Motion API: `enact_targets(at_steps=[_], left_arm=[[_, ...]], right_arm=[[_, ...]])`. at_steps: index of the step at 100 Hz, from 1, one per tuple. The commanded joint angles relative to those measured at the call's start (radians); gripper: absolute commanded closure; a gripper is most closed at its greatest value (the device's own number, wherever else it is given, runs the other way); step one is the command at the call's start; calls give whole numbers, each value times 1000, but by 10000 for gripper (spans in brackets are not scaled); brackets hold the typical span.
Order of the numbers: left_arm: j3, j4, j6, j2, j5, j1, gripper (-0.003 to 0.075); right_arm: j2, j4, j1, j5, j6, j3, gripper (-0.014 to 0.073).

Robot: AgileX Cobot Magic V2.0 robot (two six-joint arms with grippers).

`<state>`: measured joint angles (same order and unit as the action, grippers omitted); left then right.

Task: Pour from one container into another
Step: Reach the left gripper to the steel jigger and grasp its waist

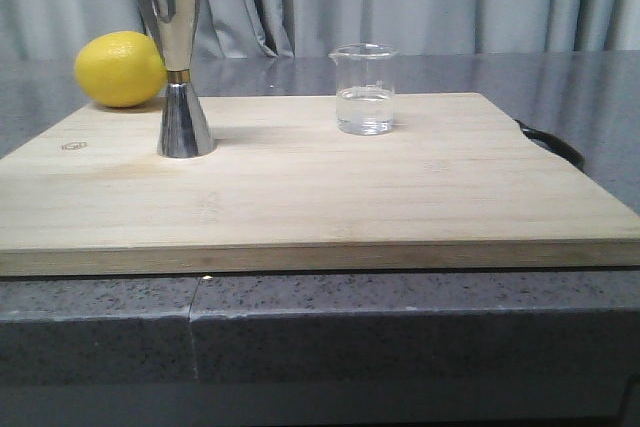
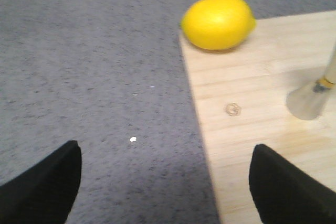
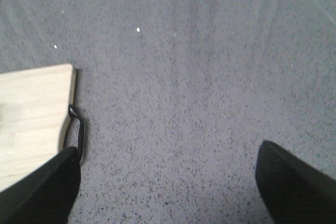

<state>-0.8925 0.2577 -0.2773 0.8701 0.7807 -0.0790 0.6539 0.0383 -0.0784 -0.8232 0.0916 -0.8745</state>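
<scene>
Neither gripper shows in the front view. There a pale wooden cutting board [image 1: 320,197] fills the middle of the frame on the speckled grey worktop [image 1: 600,77]. The steel jigger [image 1: 180,67] stands upright at the board's left, and the glass beaker [image 1: 364,89] stands upright right of centre, well apart from it, with clear liquid in its lower part. A lemon [image 1: 120,69] sits at the upper left, just behind the jigger. A dark handle [image 1: 552,142] pokes out at the board's right edge.

In the left wrist view, the left gripper [image 2: 165,182] is spread wide and empty, above the board's edge; the lemon lies at top centre and the jigger's base, somewhat blurred, at the right edge.

In the right wrist view, the right gripper [image 3: 168,182] is likewise spread and empty over bare worktop, with the board's corner and handle at the left.
</scene>
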Motion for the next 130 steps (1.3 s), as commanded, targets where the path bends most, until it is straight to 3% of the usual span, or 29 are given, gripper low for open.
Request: enact_targets(at_steps=[1,19,53,75,91,130], left_arm=[[-44,247,-203,66,-24,1,120],[-44,531,-505,192,-30,1,120],[-2,859,-1043,368,-30,3,120],[-2,1127,-1386,500,171,71,120],[-2,1219,-1559,591,337,100,120],[-2,1380,-1853,732,476,87,120]], right_arm=[[39,-12,-1,39,-19,-46,-12],[60,-62,-1,49,-64,-46,-12],[60,-62,-1,61,-73,-46,-12],[60,-62,-1,64,-73,-46,-12],[60,-62,-1,64,-92,-46,-12],[60,-62,-1,93,-99,-46,-12]])
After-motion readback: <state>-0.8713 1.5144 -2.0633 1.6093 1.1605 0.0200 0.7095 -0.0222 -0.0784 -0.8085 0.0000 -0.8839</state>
